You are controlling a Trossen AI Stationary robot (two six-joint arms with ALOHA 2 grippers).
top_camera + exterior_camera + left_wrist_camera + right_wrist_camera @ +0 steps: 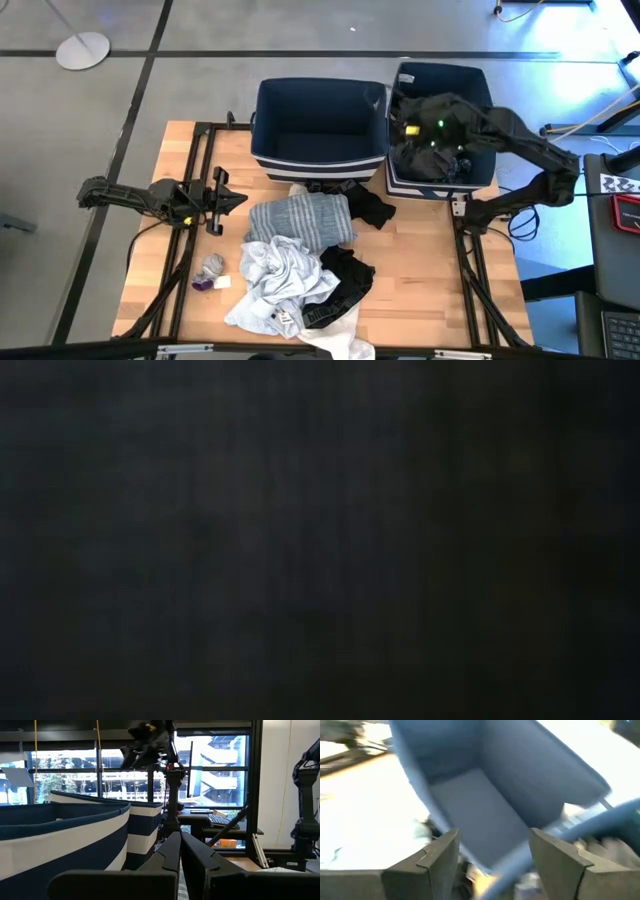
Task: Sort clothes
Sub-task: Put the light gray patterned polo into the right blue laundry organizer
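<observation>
The clothes lie in a heap on the middle of the table: a grey striped top (300, 218), white pieces (278, 278) and black items (345, 285), with another black piece (372, 207) by the bins. My right gripper (402, 112) (492, 865) hangs open above the right navy bin (470, 80), near the wall it shares with the left navy bin (320, 95). Nothing is between its fingers. My left gripper (228, 200) (180, 847) waits shut over the table's left side, pointing toward the heap.
A small grey and purple piece (210, 270) lies apart, left of the heap. Something dark lies in the right bin (432, 165) under my arm. The left bin's floor (475, 805) is bare. The low view is all dark. Bare wood shows at the table's right (440, 270).
</observation>
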